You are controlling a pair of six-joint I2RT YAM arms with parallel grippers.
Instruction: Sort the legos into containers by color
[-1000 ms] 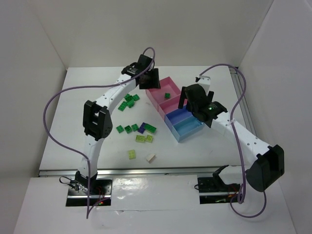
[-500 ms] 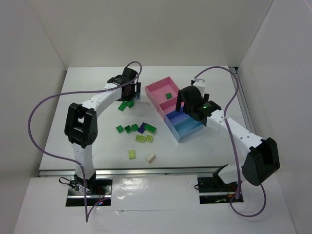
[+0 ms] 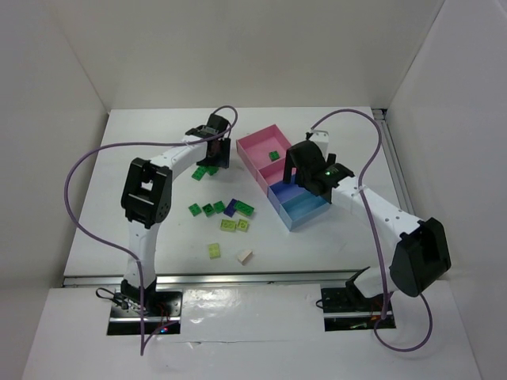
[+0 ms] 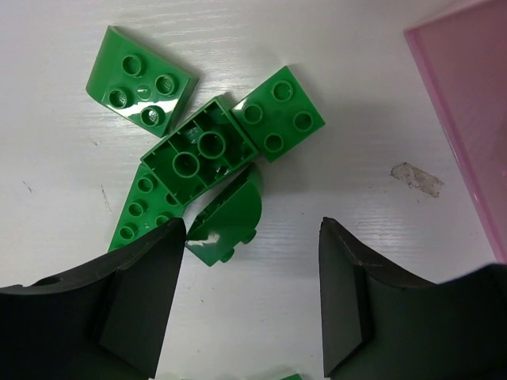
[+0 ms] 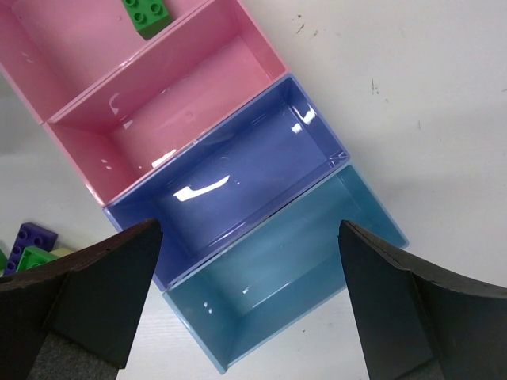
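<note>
1. A clump of green bricks point(image 4: 202, 154) lies on the white worktop point(image 3: 309, 249), near the far pink box point(image 3: 255, 149), which holds one green brick point(image 5: 144, 13).
2. More bricks lie loose nearer the arms, among them a purple brick point(image 3: 230, 207), a yellow-green brick point(image 3: 214, 250) and a cream brick point(image 3: 245, 256).
3. The left claw point(image 4: 252, 237) is spread over the clump. The right claw point(image 5: 247, 237) is spread over the violet-blue box point(image 5: 238, 158) and the light blue box point(image 5: 293, 261).
4. A dark scuff point(image 4: 416, 178) marks the worktop, and plain white walls point(image 3: 238, 47) surround it.

- In the left wrist view, the dark green studded plastic brick point(image 4: 136, 215) at 8 o'clock was half hidden behind the left gripper point(image 4: 252, 229).
- There, the pink plastic box wall point(image 4: 463, 119) ran off at 3 o'clock.
- In the right wrist view, the small purple studded brick point(image 5: 30, 240) at 8 o'clock was partly covered by a green brick.
</note>
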